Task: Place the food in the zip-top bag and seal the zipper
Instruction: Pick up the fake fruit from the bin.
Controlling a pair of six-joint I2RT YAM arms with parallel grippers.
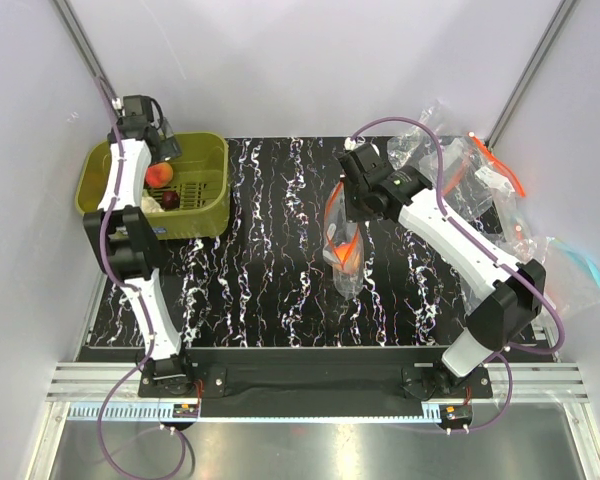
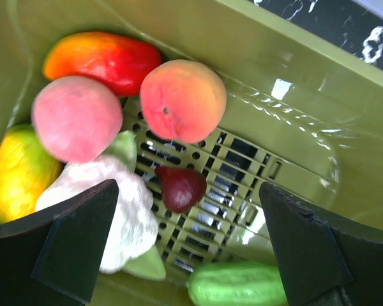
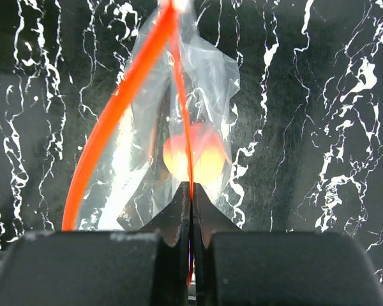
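My right gripper [image 3: 191,191] is shut on the red-orange zipper [image 3: 124,102] of the clear zip-top bag [image 3: 207,76] and holds the bag up above the black table, mouth open in a loop. One orange-pink peach [image 3: 207,159] lies in the bag. The top view shows the bag [image 1: 346,268] hanging below the right gripper [image 1: 348,215]. My left gripper [image 2: 188,245] is open over the olive basket [image 2: 293,83]. Between and ahead of its fingers lie an orange peach [image 2: 182,99], a pink peach [image 2: 76,118] and the dark plum [image 2: 182,188].
The basket [image 1: 205,150] also holds a red pepper [image 2: 102,57], a white cauliflower [image 2: 115,210], a yellow-green fruit [image 2: 16,175] and a green cucumber [image 2: 236,287]. Spare clear bags [image 1: 495,175], one with a light-blue strip [image 1: 585,268], lie at the right.
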